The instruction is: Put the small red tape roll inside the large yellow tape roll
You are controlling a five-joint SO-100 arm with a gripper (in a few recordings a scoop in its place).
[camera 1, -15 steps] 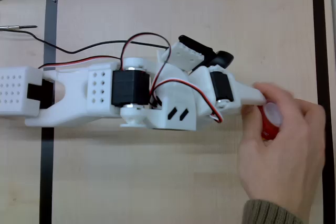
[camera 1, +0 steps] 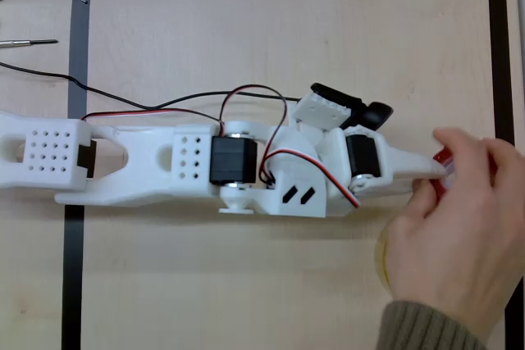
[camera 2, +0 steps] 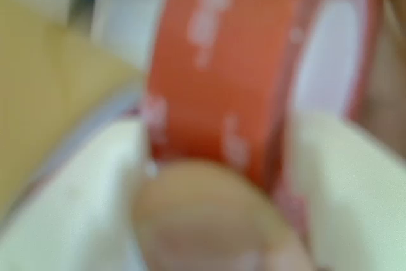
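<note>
In the overhead view the white arm reaches right, and its gripper (camera 1: pixel 437 168) ends under a person's hand (camera 1: pixel 451 235). That hand holds the small red tape roll (camera 1: pixel 443 156) right at the gripper's tip. Up close in the blurred wrist view, the red roll (camera 2: pixel 228 74) stands on edge with whitish shapes on both sides and a person's fingertip (camera 2: pixel 196 220) in front of it. A yellow surface with a grey-blue edge, which looks like the large yellow tape roll (camera 2: pixel 38 93), lies at the left there. The hand hides how the jaws stand.
Black tape (camera 1: pixel 496 55) marks a rectangle on the light wooden table. A black cable (camera 1: pixel 123 100) and red wires run along the arm. A thin metal tool (camera 1: pixel 29 42) lies outside the frame at the left.
The arm has stretched further right. The hand and the red roll have shifted right with the gripper's tip.
</note>
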